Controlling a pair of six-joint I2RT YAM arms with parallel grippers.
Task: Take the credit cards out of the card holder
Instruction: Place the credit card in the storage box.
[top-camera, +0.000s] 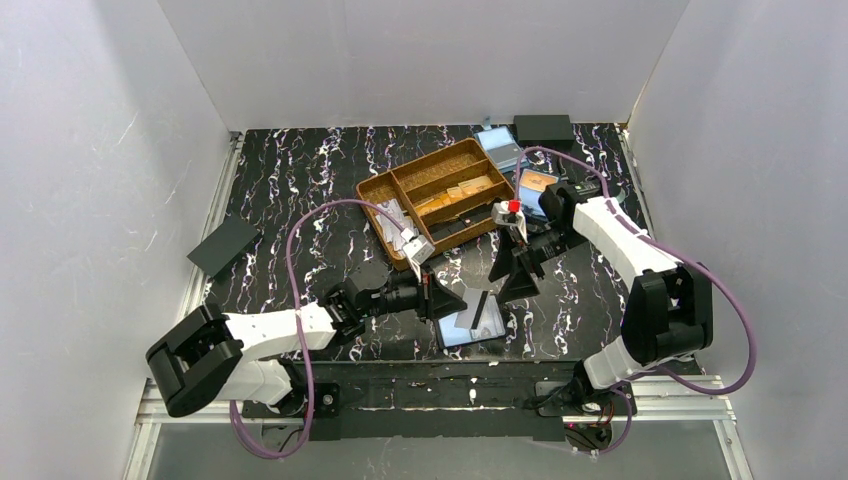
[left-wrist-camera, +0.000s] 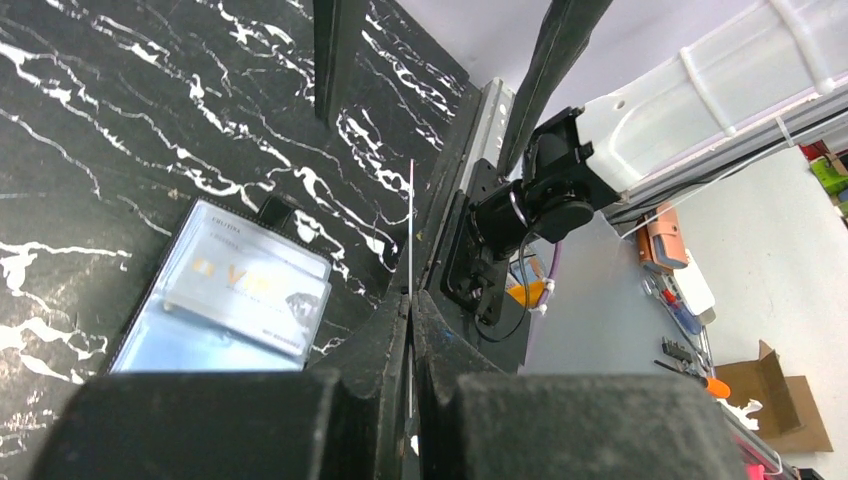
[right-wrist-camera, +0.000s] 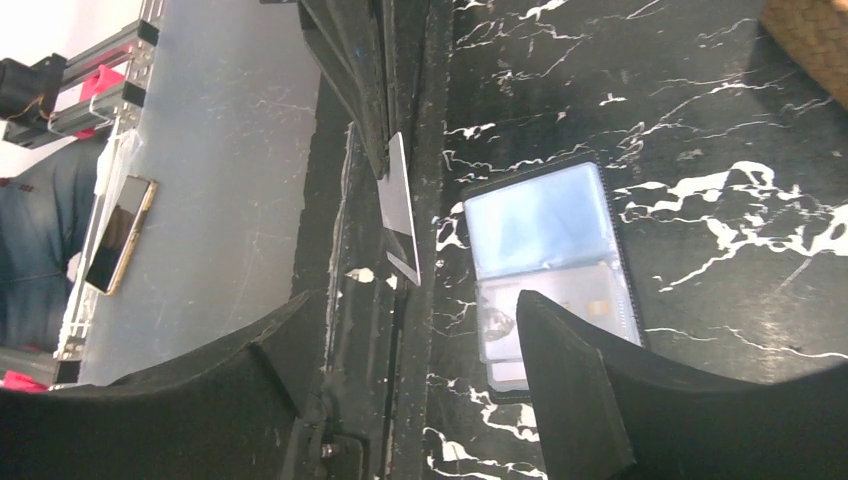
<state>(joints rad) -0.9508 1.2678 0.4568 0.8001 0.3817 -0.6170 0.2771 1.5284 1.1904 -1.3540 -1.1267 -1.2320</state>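
One credit card (right-wrist-camera: 400, 200) pinched edge-up in the left gripper (left-wrist-camera: 410, 330), well above the unfolded card holder (top-camera: 458, 328), near table (top-camera: 300, 200) edge, other cards (left-wrist-camera: 250, 285) inside, right gripper (top-camera: 512, 278) fingers spread wide above, empty.

The desk (top-camera: 300, 180) was black with white marble veins. The card holder (top-camera: 460, 330) was black with light blue lining, credit cards (left-wrist-camera: 250, 285) pale whitish with dark print, tray (top-camera: 420, 160) orange-brown.
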